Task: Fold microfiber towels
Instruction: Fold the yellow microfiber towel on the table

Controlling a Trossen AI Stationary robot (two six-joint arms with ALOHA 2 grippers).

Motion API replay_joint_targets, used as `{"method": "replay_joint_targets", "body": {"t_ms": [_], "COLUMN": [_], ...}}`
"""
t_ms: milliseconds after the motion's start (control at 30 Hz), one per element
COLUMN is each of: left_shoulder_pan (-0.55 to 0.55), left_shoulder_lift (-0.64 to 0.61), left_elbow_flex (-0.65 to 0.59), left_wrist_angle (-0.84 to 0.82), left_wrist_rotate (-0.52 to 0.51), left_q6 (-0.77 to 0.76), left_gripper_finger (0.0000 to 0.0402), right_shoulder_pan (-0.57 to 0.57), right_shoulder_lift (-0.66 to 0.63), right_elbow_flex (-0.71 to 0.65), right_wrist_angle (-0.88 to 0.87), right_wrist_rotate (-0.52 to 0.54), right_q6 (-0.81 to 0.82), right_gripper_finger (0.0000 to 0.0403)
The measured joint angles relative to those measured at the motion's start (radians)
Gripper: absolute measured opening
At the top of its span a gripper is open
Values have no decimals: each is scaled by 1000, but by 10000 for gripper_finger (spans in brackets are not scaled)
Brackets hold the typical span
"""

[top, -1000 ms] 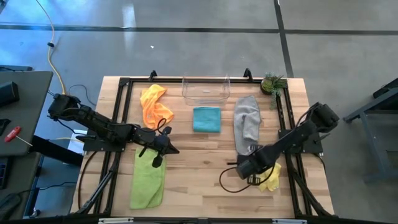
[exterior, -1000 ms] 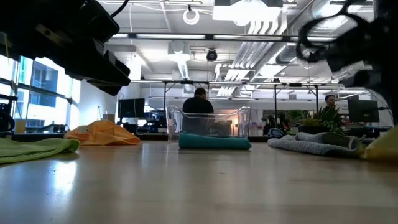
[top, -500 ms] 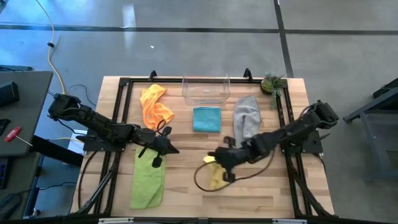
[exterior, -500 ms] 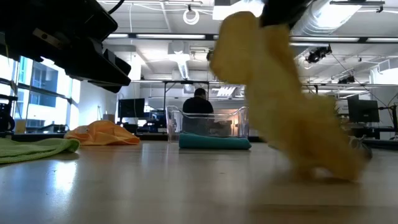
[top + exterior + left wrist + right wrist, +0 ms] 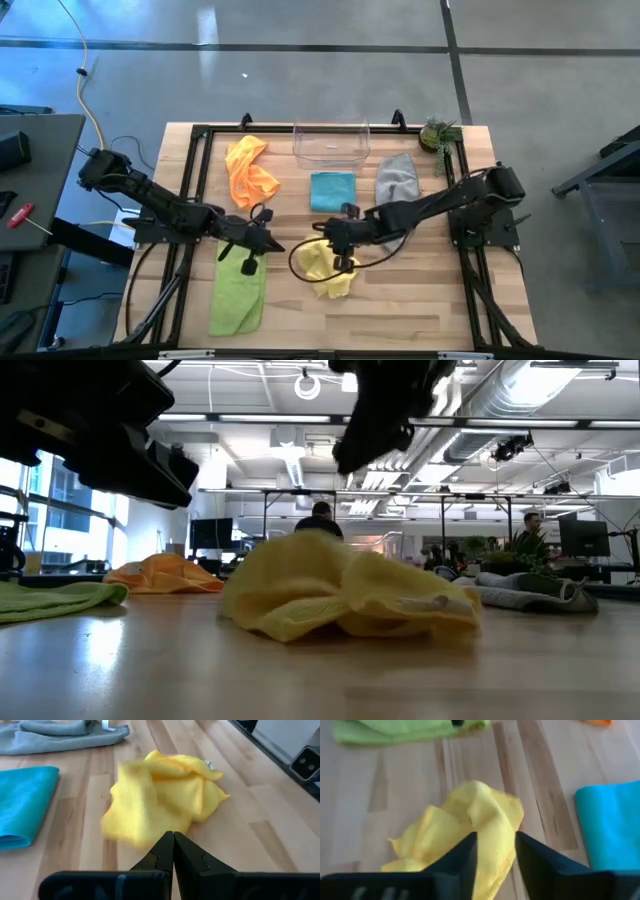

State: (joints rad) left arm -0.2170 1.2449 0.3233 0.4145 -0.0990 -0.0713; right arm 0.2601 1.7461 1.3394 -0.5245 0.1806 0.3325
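The yellow towel lies crumpled in a heap on the table's middle. My right gripper hangs open just above it; in the right wrist view the two fingers stand apart, with the heap showing between them. My left gripper is shut, to the left of the heap, over the far end of the lime green towel. The orange towel lies bunched at the far left. The teal towel lies folded, and the grey one is spread long at the far right.
A clear plastic bin stands at the far edge behind the teal towel. A small potted plant sits in the far right corner. Bare wood shows along the near edge, right of the lime green towel.
My right gripper has swung from the table's near right toward the middle, rising and carrying the yellow towel, which hung below it half a second ago. It has let go. The towel now lies in a crumpled heap on the table.
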Motion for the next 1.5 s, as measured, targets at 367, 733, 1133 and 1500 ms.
{"method": "replay_joint_targets", "body": {"t_ms": [367,733,1133,1500], "left_shoulder_pan": [-132,-230,-236,-268], "left_shoulder_lift": [89,263,320,320], "left_elbow_flex": [1,125,214,305], "left_wrist_angle": [85,128,102,54], "left_wrist_rotate": [-97,-190,-207,-211], "left_q6": [-110,-95,-74,-48], "left_gripper_finger": [15,64,90,90], "right_shoulder_pan": [197,396,469,431], "right_shoulder_lift": [7,168,323,342], "right_elbow_flex": [-105,-143,-80,-59], "right_wrist_angle": [34,273,270,252], "right_wrist_rotate": [-12,233,426,473], "right_q6": [82,51,-73,-72], "right_gripper_finger": [190,190,169,17]}}
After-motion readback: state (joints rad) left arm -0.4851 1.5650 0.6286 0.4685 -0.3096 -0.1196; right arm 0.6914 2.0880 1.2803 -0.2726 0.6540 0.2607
